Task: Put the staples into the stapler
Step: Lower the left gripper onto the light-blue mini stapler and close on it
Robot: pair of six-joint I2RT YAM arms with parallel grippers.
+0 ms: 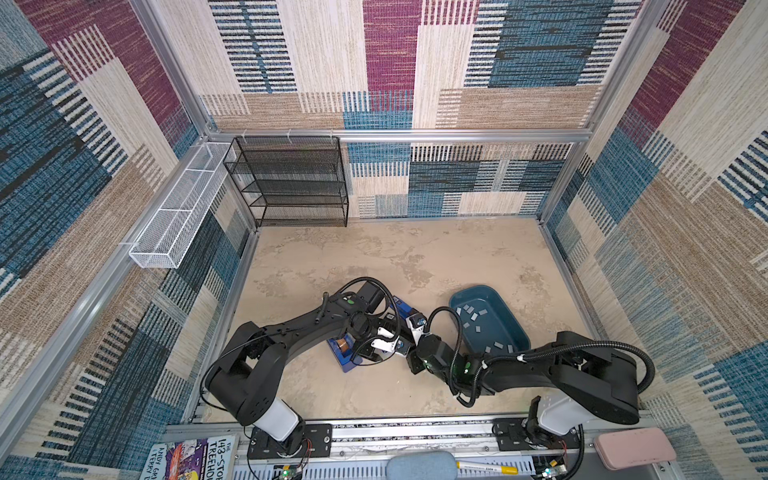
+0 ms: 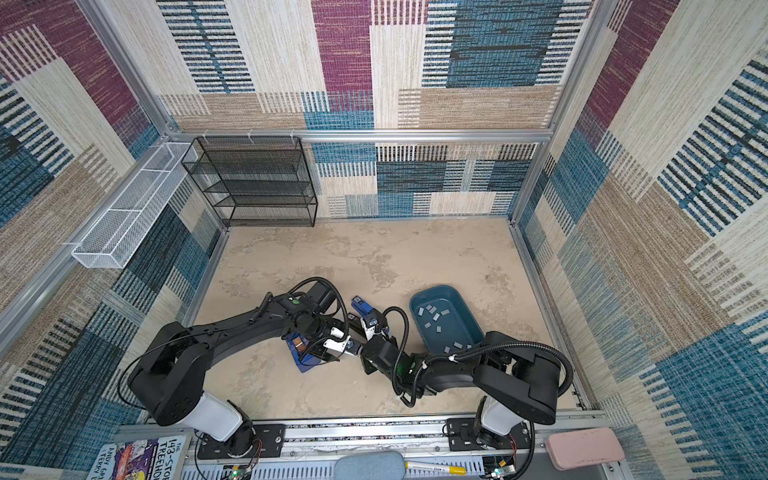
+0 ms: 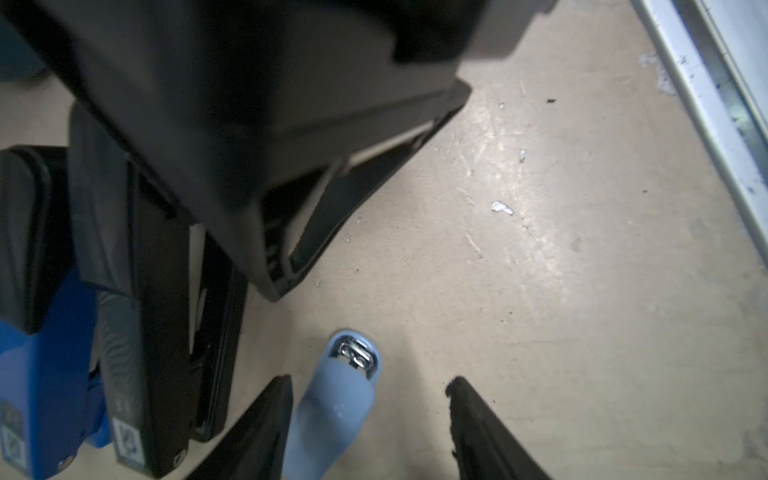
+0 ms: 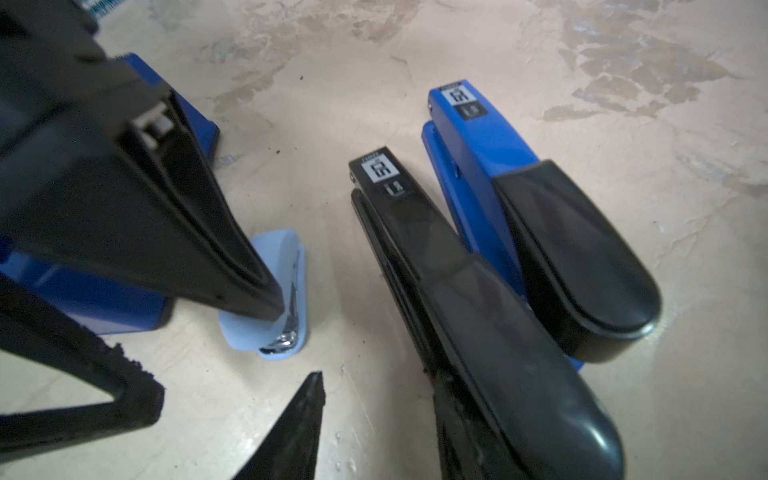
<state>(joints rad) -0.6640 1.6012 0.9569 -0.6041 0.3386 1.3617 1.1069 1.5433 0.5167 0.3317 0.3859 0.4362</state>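
Many staples (image 1: pixel 483 311) (blue tray (image 1: pixel 478 287)) near right gripper (image 4: pixel 237 386).

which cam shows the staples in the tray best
Either top view: the staples lie scattered in the blue tray, all in the open, though small. Neither wrist view shows any staples; both are pointed at the staplers instead.

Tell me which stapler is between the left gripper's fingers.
The small light-blue stapler: only it lies between the fingers of the left gripper. The bigger black stapler and blue stapler lie outside them.
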